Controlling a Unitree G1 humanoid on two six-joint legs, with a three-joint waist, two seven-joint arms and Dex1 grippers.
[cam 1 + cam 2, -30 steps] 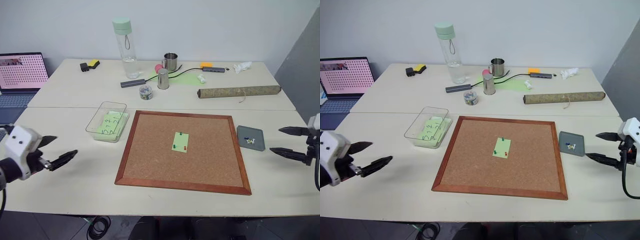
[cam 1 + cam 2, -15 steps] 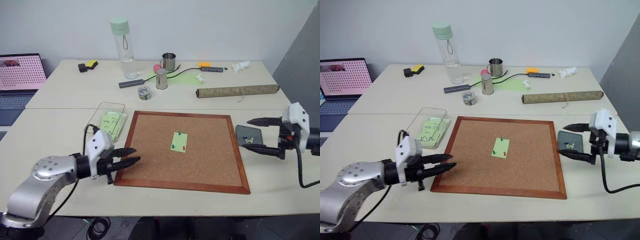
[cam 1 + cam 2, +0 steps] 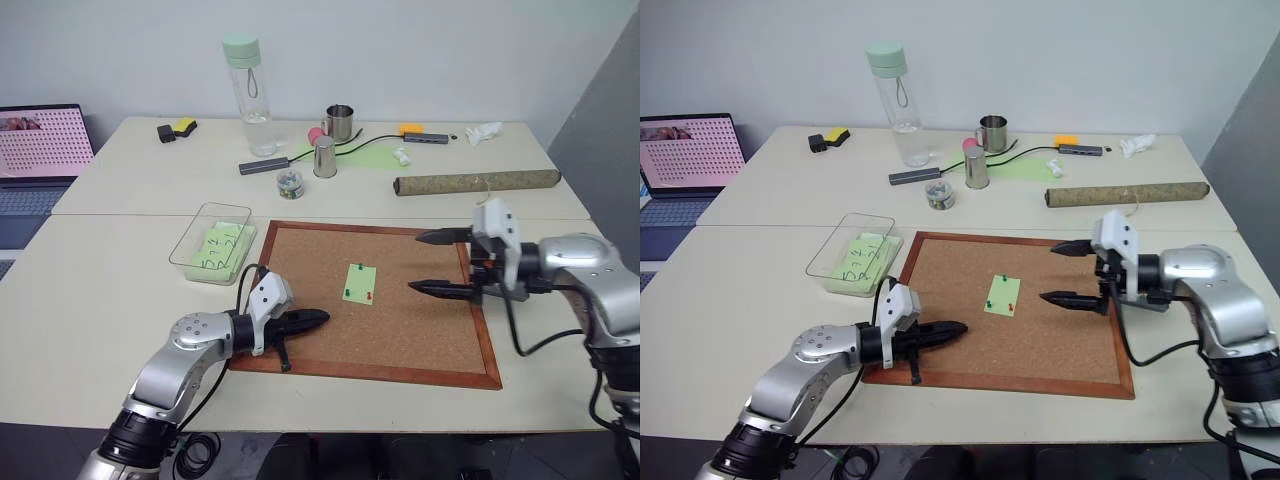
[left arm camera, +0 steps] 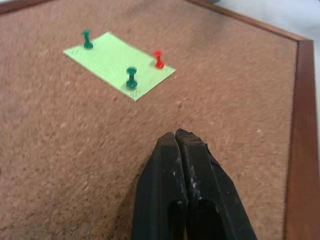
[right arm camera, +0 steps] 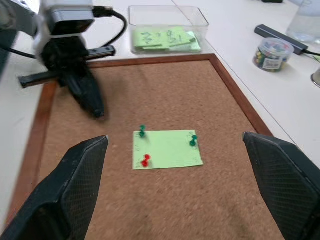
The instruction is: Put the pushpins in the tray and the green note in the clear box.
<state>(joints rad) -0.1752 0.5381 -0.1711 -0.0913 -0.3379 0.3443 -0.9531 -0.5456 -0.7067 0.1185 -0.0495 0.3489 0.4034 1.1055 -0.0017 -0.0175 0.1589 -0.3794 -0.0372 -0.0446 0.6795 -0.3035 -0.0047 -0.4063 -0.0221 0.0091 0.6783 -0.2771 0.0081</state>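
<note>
Showing two green pushpins (image 4: 131,79) up close, left hand (image 4: 176,137) clenched, right hand (image 3: 429,263) released

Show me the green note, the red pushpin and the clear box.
green note (image 5: 167,148): right wrist view, bare middle.
red pushpin (image 4: 158,58): left wrist view, head.
clear box (image 3: 190,251): left eye view, near wall.

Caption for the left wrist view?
Shut left gripper over the corkboard, short of the green note held by three pushpins.

Left gripper (image 3: 318,319) jaws pressed together, right gripper (image 3: 413,262) jaws spread wide, arms reaching inward
</note>
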